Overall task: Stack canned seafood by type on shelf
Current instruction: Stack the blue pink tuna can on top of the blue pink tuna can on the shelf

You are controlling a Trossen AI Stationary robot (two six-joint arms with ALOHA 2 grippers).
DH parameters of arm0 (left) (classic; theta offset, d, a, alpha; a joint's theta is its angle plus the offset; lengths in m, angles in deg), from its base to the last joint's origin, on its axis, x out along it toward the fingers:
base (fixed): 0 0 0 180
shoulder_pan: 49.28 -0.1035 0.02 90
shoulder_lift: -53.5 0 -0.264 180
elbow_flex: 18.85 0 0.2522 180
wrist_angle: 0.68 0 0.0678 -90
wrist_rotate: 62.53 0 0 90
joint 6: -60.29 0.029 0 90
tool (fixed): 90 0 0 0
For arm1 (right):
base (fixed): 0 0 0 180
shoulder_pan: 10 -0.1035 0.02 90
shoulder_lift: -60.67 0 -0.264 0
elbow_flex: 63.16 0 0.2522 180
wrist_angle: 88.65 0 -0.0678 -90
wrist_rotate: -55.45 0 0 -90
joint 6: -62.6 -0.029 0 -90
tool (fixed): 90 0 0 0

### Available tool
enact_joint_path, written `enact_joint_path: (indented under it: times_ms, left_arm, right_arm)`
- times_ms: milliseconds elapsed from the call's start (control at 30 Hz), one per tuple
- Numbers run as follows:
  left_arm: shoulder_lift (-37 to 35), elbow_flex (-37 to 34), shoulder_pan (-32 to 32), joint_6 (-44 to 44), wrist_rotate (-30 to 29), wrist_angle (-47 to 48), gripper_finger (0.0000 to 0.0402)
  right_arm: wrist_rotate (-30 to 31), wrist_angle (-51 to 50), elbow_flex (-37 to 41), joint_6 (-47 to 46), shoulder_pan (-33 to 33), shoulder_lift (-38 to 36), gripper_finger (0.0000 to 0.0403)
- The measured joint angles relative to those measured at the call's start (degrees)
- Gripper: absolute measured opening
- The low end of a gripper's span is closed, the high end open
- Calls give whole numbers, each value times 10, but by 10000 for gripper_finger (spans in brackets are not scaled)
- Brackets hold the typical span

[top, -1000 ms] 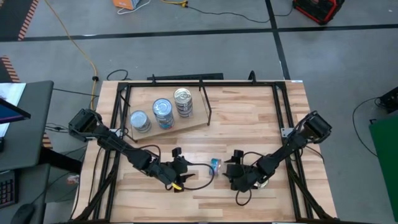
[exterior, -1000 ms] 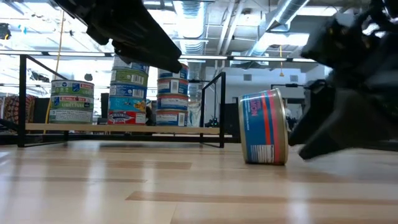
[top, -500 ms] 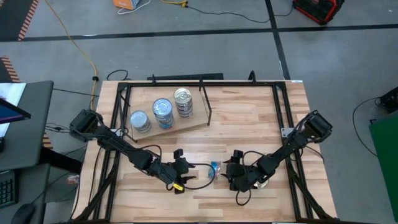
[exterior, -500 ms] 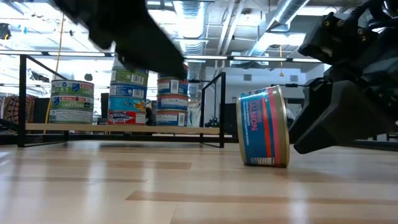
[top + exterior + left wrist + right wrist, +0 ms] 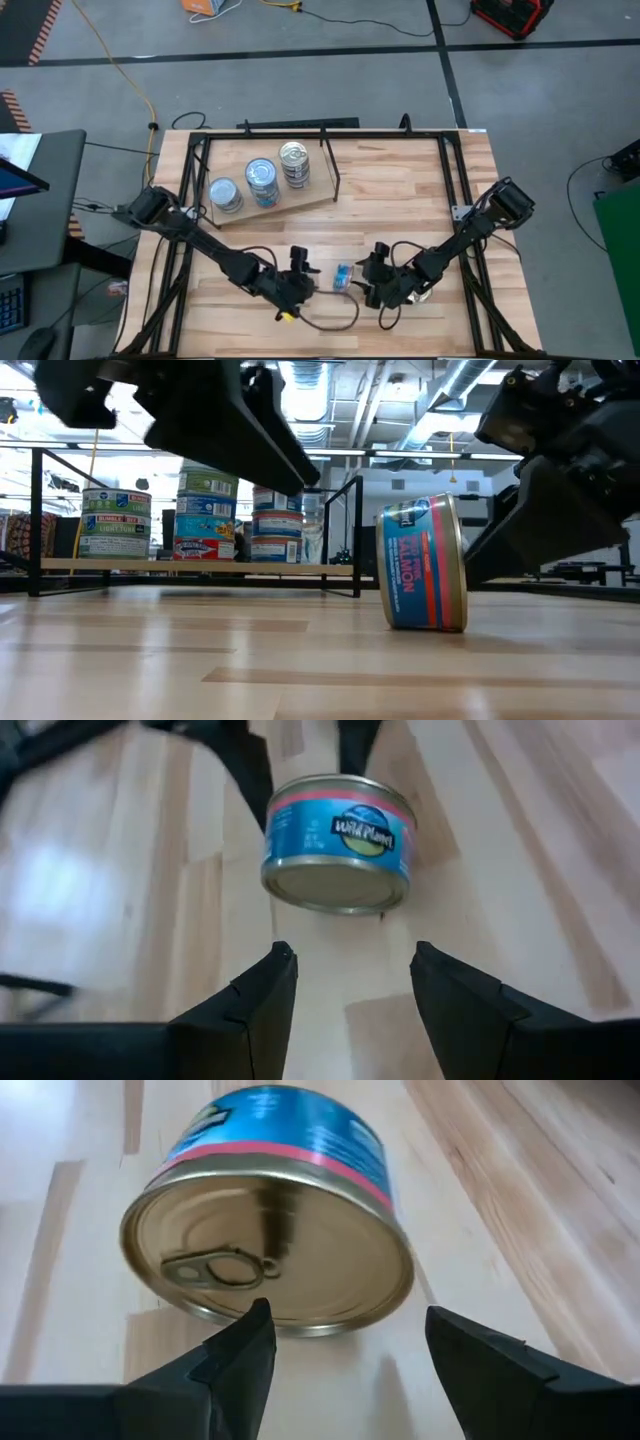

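Butcher-block tabletop (image 5: 400, 200) under ducted workshop ceiling (image 5: 320, 390)

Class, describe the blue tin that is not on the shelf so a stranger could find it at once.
Start at the wooden table and look at its near half, between the two grippers. There a blue tin stands tipped on its edge. The stacked tins sit on the plywood shelf at the far left.

Tin (image 5: 270, 1230): glossy blue label, dull gold metal lid. Tabletop (image 5: 200, 670): smooth pale wood, light sheen.
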Motion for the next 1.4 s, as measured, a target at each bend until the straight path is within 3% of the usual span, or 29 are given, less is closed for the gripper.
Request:
enact_joint_path:
  times_ms: [167, 400, 600, 900, 1167, 1400]
  left_arm:
    - [0, 25, 11, 90, -5, 40, 203]
    - [0, 43, 22, 243, -3, 51, 258]
    - [0, 44, 16, 339, 24, 46, 272]
    - [0, 44, -10, 381, 32, 17, 271]
    - [0, 49, -40, 392, 44, 36, 270]
    - [0, 86, -84, 394, 83, 79, 270]
  right_arm:
    - [0, 13, 0, -43, 9, 0, 285]
    - [0, 21, 0, -60, 28, 0, 285]
    - [0, 23, 0, -4, 63, 0, 285]
    - [-32, 7, 0, 92, 107, -5, 285]
    - [-38, -162, 0, -34, 68, -76, 285]
    - [37, -231, 14, -137, -22, -109, 285]
